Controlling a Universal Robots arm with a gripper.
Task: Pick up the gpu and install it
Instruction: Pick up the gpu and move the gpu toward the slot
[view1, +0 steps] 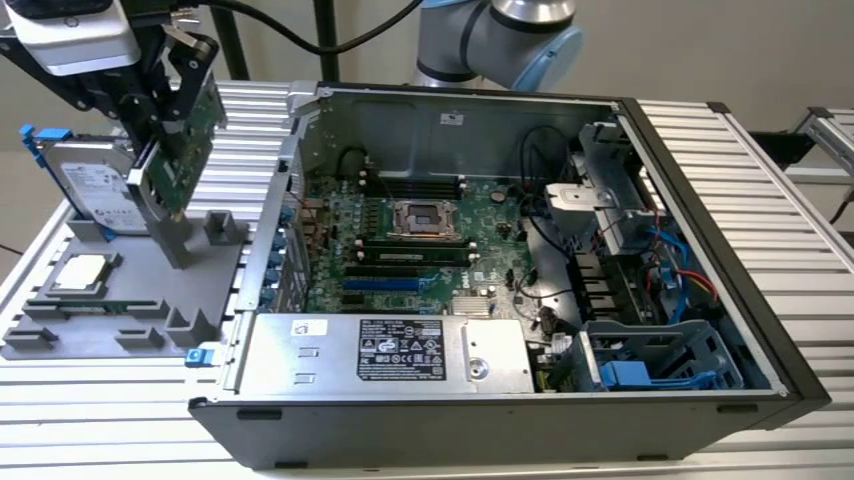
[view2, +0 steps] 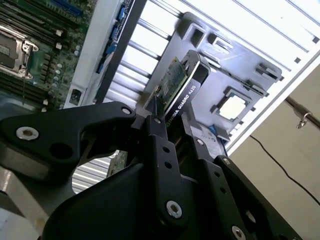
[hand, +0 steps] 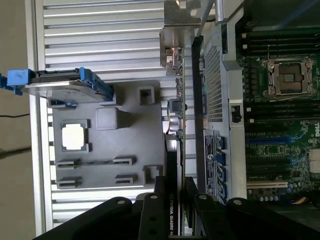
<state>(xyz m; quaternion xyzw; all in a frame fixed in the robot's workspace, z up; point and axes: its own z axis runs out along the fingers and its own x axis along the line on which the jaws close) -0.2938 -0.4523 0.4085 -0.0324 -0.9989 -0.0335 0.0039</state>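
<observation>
Exterior view | gripper (view1: 167, 120) pinches gpu (view1: 183, 165) by upper edge, over tray (view1: 134, 300), the exterior view's left of case (view1: 427, 125) | bracket (view1: 174, 238) seemingly clear of tray | light, stiff, fragile: hold by shroud edge

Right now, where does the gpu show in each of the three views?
Exterior view: the gpu hangs in the gripper at the exterior view's left, above the gray tray.
Second wrist view: the gpu is edge-on, clamped in the gripper, in front of the tray.
First wrist view: the gpu is edge-on between the tray and the computer case.
Shared landmark: the square silver chip in the tray.
</observation>
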